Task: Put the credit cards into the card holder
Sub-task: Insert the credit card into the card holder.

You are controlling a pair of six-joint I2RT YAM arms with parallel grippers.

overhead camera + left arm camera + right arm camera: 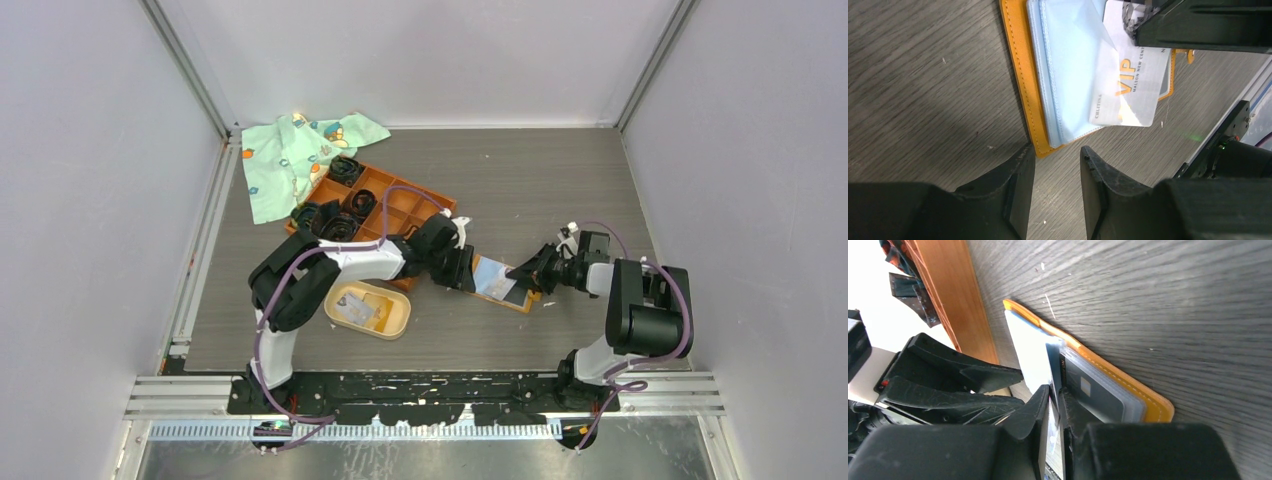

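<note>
**Top view.** The orange wallet (497, 281) lies open at 3 o'clock from the cream plastic tub, which contains a pale card (354, 308). The right gripper (1054, 394) is clamped on a silver VIP credit card (1135, 85) that sits partly out of the wallet's blue sleeve. The left gripper (1057, 156), fingers apart and empty, sits at the wallet's corner.

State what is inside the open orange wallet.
Blue-grey plastic sleeves, a pale VIP card sticking out, pinched by the right gripper, and a dark chip card. Deeper sleeves are covered.

Grey wood-grain table (560, 180) enclosed by plain pale walls (430, 50) and aluminium corner posts (190, 70).
</note>
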